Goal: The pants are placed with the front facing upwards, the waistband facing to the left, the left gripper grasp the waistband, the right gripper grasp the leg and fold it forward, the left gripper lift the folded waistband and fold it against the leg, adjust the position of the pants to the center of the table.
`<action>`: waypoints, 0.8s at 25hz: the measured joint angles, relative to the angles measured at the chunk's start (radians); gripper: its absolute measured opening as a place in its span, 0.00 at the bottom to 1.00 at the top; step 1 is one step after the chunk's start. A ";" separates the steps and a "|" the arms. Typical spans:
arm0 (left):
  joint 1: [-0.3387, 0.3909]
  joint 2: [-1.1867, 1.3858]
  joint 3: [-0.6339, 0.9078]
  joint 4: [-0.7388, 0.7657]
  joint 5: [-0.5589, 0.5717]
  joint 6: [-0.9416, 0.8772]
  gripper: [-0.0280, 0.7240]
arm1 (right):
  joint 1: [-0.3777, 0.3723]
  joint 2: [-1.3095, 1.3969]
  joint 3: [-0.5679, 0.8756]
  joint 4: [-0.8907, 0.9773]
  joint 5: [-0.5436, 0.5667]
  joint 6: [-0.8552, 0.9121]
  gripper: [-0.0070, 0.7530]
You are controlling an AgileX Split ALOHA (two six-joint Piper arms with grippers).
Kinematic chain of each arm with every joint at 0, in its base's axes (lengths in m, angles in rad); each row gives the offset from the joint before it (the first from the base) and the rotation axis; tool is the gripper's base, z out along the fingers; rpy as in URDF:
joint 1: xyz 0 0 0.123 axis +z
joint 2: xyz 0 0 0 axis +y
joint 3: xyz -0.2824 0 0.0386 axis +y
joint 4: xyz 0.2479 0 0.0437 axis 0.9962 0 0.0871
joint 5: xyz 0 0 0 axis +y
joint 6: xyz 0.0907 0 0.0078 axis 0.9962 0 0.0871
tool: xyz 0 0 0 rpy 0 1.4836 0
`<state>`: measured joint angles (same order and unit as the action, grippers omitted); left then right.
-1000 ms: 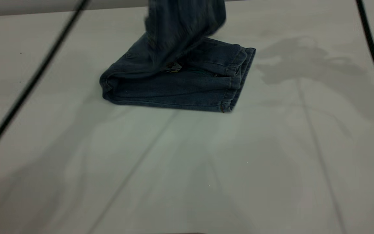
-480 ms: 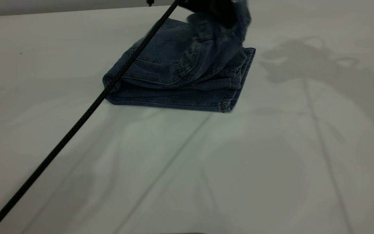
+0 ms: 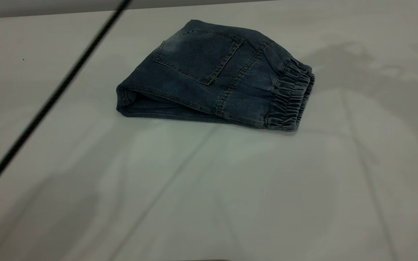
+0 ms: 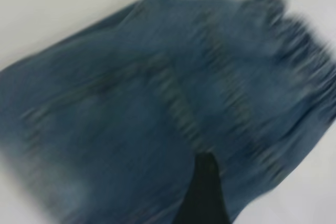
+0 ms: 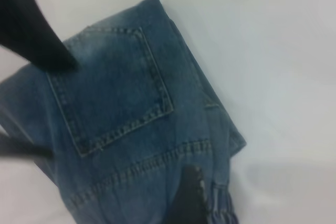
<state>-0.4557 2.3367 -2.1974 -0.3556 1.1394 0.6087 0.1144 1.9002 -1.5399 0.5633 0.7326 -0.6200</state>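
The pants (image 3: 209, 72) lie folded on the table (image 3: 209, 188), back patch pocket (image 3: 198, 54) up, and nothing holds them. The gathered waistband (image 3: 290, 99) lies at the bundle's right end and the fold at its left. Neither gripper shows in the exterior view. In the left wrist view my left gripper (image 4: 260, 198) hovers open over the blurred pants (image 4: 131, 129), with one black finger (image 4: 203, 192) showing. My right gripper (image 5: 236, 203) is open above the pants (image 5: 136, 129), near the waistband (image 5: 223, 211), again with one finger (image 5: 189, 198) in sight.
A black braided cable (image 3: 49, 103) crosses the left of the exterior view slantwise. A black part of an arm (image 5: 31, 30) hangs over the pocket's far corner in the right wrist view. Bare tabletop surrounds the pants on all sides.
The raised waistband half came down over the legs and was let go. The gripper that carried it has left the exterior view, and the cable swung back to the left.
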 joint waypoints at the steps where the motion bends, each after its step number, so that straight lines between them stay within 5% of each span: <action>1: 0.000 -0.003 -0.012 0.063 0.017 -0.004 0.77 | 0.000 -0.001 0.000 0.006 0.001 0.000 0.77; 6: 0.000 0.031 -0.024 0.232 0.002 0.011 0.77 | 0.000 -0.006 0.000 0.050 0.005 0.000 0.77; 20: -0.062 0.278 -0.024 0.250 -0.079 0.415 0.77 | 0.000 -0.006 0.005 0.078 0.026 0.000 0.77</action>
<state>-0.5172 2.6151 -2.2211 -0.1052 1.0607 1.0238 0.1144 1.8943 -1.5347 0.6409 0.7582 -0.6202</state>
